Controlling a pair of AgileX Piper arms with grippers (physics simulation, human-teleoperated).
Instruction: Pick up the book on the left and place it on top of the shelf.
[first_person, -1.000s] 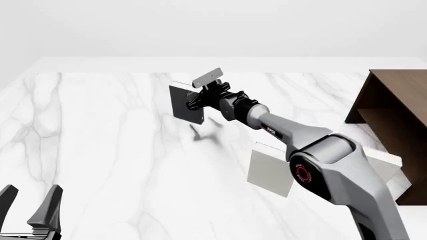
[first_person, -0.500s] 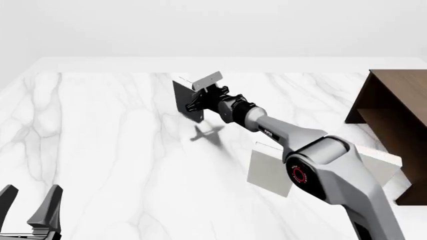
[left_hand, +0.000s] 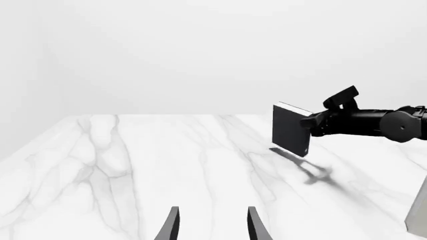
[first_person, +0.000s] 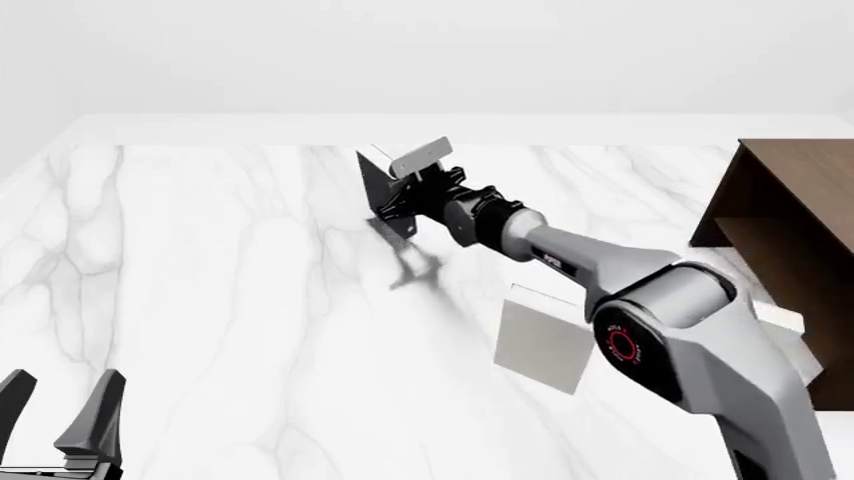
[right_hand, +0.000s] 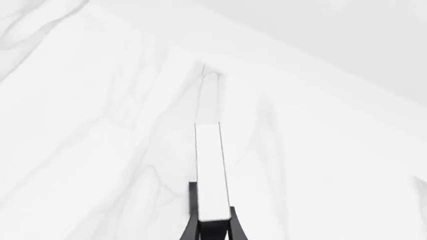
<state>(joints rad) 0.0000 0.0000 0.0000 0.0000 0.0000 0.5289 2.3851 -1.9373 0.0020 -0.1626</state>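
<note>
The black book (first_person: 382, 193) with a white page edge hangs upright above the table, held in my right gripper (first_person: 404, 197), which is shut on it. In the left wrist view the book (left_hand: 291, 129) is clear of the table with its shadow below it. In the right wrist view its white page edge (right_hand: 211, 171) runs out from between my fingers. The dark brown shelf (first_person: 787, 215) stands at the right edge of the table. My left gripper (first_person: 60, 410) is open and empty at the near left corner; its fingertips (left_hand: 171, 225) show in the left wrist view.
A white-grey book (first_person: 541, 340) stands near the middle right of the table, partly behind my right arm. Another pale book (first_person: 774, 340) lies close to the shelf's foot. The table is white marble (first_person: 200, 270).
My right gripper has lifted the black book higher and a little to the right, turning it more edge-on. Its shadow on the table has moved right. The left arm has not moved.
</note>
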